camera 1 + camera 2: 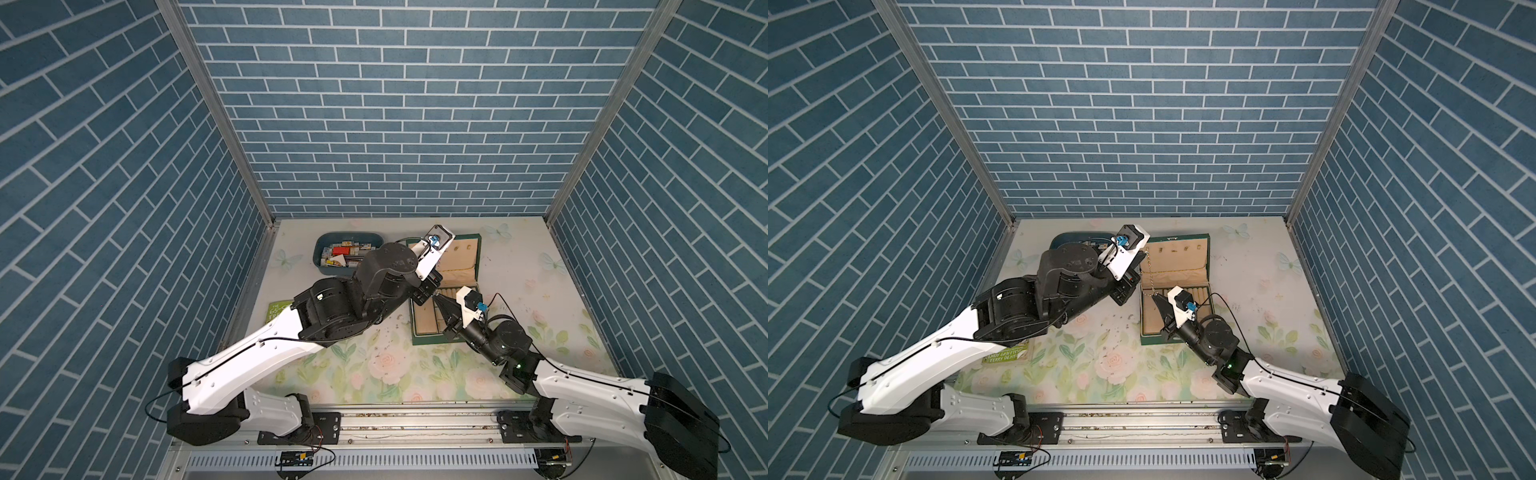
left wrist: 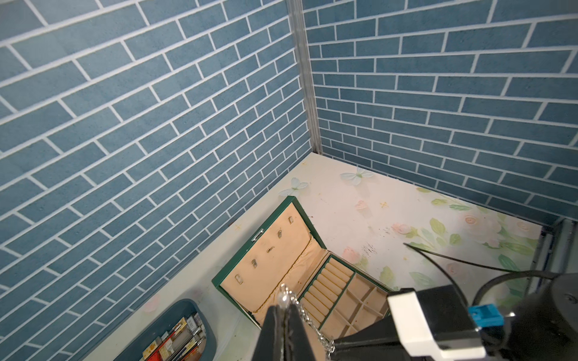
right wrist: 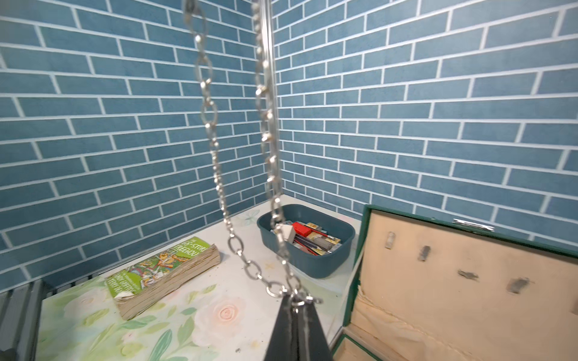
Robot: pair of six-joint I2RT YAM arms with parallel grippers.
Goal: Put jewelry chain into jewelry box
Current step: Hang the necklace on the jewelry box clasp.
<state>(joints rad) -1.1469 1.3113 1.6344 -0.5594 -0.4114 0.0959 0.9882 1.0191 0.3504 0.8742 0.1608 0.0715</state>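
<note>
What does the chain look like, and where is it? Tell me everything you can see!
The jewelry chain is shiny pale metal, made of oval links with tiny ones between. It is doubled into two strands, stretched in the air. The left pincer is shut on its upper end, where a small shiny piece pokes out; the right pincer is shut on its lower end. It hangs beside the open jewelry box, not inside yet, touching only the pincers.

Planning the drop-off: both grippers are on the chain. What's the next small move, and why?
Probably lower the left gripper toward the open jewelry box. The jewelry chain is strung between it and the right gripper, both shut, so it isn't lying inside yet.
</note>
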